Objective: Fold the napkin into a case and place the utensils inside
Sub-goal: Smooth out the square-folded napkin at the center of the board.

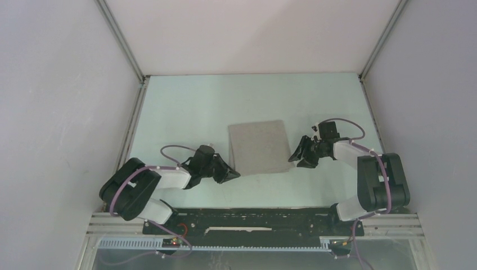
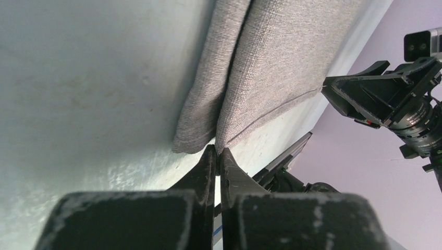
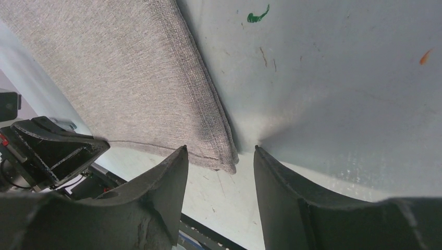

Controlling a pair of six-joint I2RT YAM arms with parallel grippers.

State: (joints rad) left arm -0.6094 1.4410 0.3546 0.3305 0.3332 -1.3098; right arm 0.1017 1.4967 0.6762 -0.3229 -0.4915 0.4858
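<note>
The light grey napkin [image 1: 259, 147] lies in the middle of the table as a flat, roughly square piece; the left wrist view shows it in two layers [image 2: 276, 62]. My left gripper [image 1: 233, 175] sits at its near left corner, shut on that corner [image 2: 218, 151], and the cloth is pinched up into a ridge there. My right gripper [image 1: 296, 154] is at the near right corner, open. Its fingertips [image 3: 221, 152] straddle the corner of the napkin [image 3: 120, 78] without closing on it. The utensils are out of view.
White enclosure walls close in the table [image 1: 185, 107] on the left, back and right. A black rail [image 1: 253, 219] runs along the near edge between the arm bases. Small green [image 3: 258, 15] and orange [image 3: 426, 55] marks spot the tabletop right of the napkin.
</note>
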